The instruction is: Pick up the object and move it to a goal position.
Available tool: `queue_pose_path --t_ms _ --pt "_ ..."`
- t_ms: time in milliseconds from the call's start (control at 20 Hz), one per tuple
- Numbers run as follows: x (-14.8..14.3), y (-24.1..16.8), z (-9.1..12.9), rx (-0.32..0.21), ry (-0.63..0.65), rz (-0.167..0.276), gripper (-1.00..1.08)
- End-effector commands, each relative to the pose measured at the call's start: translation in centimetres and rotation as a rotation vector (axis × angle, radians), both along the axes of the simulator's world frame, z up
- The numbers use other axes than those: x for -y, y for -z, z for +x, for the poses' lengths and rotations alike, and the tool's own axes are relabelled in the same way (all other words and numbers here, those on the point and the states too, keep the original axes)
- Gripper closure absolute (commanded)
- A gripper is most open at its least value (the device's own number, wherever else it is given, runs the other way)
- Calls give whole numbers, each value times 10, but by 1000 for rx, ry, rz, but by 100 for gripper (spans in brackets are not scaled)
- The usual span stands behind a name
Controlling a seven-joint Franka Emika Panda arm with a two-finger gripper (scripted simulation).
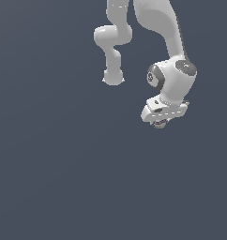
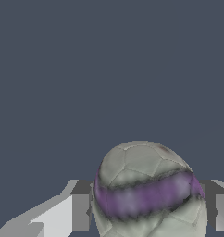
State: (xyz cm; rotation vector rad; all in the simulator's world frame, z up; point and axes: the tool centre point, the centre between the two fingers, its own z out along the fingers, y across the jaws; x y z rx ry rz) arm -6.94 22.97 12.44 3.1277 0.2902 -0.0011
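One arm (image 1: 169,42), one gripper (image 1: 159,123), one ball (image 2: 148,192); nothing else countable in either view. In the exterior view the white arm came down from the top edge, its base link (image 1: 113,77) sat toward the middle top, and the wrist hung at the exterior view's right with the hand pointing down. The ball (image 1: 159,124) showed there only as a tiny speck with a purplish tint right under the hand, tucked between the finger ends, too small to make out detail. The wrist view gave it clearly: off-white, panelled like a football, with a dark purple band (image 2: 146,196) running across it, slightly tilted. It sat between the two fingers (image 2: 79,206), one grey pad on each side, both appearing to touch the ball's sides, so the gripper was pinching the ball. The ball's lower part was cut off by the frame edge. Background (image 1: 54,164) was plain dark slate-blue all over in both views, flat, with no visible edges or markings. No goal marker could be seen in either picture. Nothing stood between the gripper and the rest of the scene. Whether the ball was raised off a surface could not be told, since the backdrop gave no shadow or contact cue.
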Motion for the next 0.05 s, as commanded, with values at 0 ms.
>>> queue_pose_path --t_ms 0 --pt "-3 -2 -1 1 2 0 108"
